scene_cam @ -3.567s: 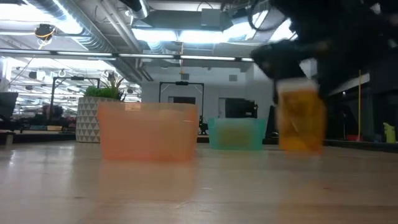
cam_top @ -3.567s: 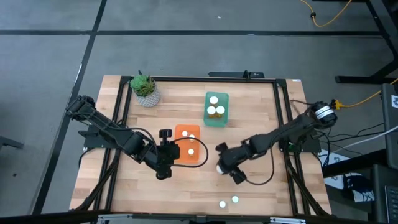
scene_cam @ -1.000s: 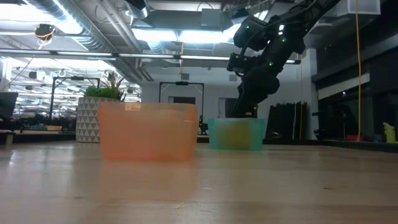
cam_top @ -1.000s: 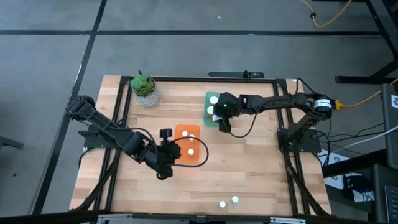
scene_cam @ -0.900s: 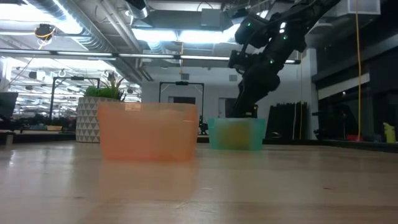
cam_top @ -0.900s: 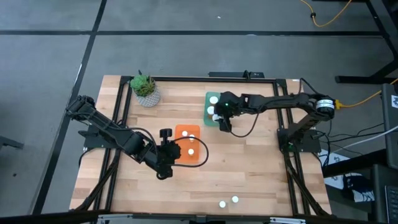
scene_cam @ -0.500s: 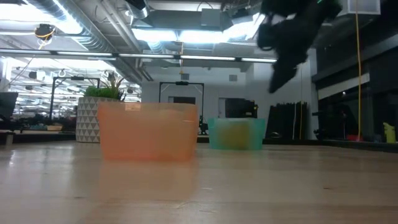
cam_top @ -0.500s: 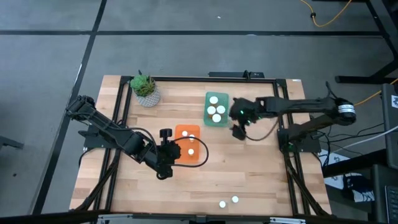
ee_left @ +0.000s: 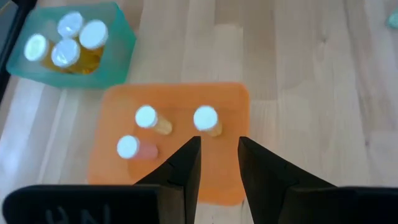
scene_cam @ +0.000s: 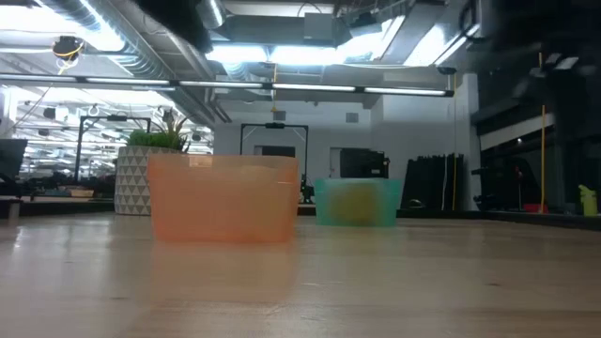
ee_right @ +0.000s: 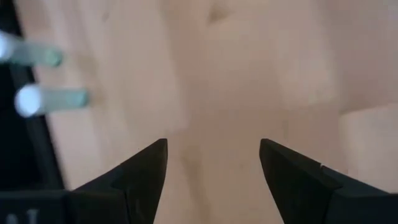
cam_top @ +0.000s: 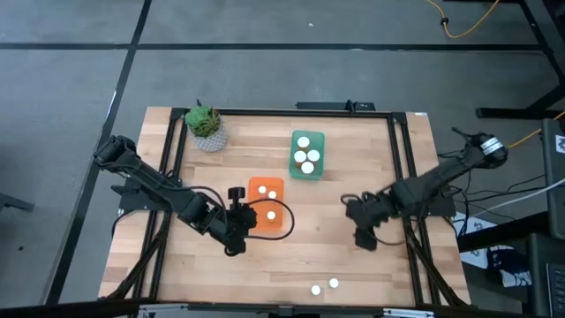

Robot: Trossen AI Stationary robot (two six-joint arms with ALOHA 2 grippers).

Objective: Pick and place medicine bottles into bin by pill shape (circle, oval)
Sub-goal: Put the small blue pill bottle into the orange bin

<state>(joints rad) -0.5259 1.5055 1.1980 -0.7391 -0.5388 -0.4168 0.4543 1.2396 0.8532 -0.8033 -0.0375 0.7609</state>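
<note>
No readable labels anywhere afaict; the only writing is some raised lettering on the left wrist housing, cut off at the frame edge, can't read it.

Landmark = orange bin [cam_top: 268, 206], mid-table. Left gripper [cam_top: 237, 231] sits just beside its left edge, arm stretched low across the table [cam_top: 371, 159] from the left side, fingers [ee_left: 186, 168] partly open w/ nothing between them; in the left wrist view they point over the bin's near wall. Right gripper [cam_top: 364, 231] is well to the right of the orange bin, over bare wood, arm folded back toward the table's right edge; fingers [ee_right: 140, 177] spread apart, empty, only table surface between them.

Medicine bottles: three white tops inside the orange bin [ee_left: 144, 117]; four in the teal bin [cam_top: 306, 155], which sits behind and a bit right of the orange one; two more loose ones [cam_top: 325, 286] at the front edge of the table, in front and right of the orange bin. Right wrist view catches those two [ee_right: 37, 99] but smeared, look like they're standing upright, prob, hard to be sure.

Potted plant [cam_top: 206, 126] is behind-left of the orange bin, near the back corner.

Low view: orange bin [scene_cam: 223, 199] and teal bin [scene_cam: 355, 202] show as translucent tubs, contents barely visible thru the walls; arms are just dark blurs cut off at the top of the frame, grippers not visible there.
</note>
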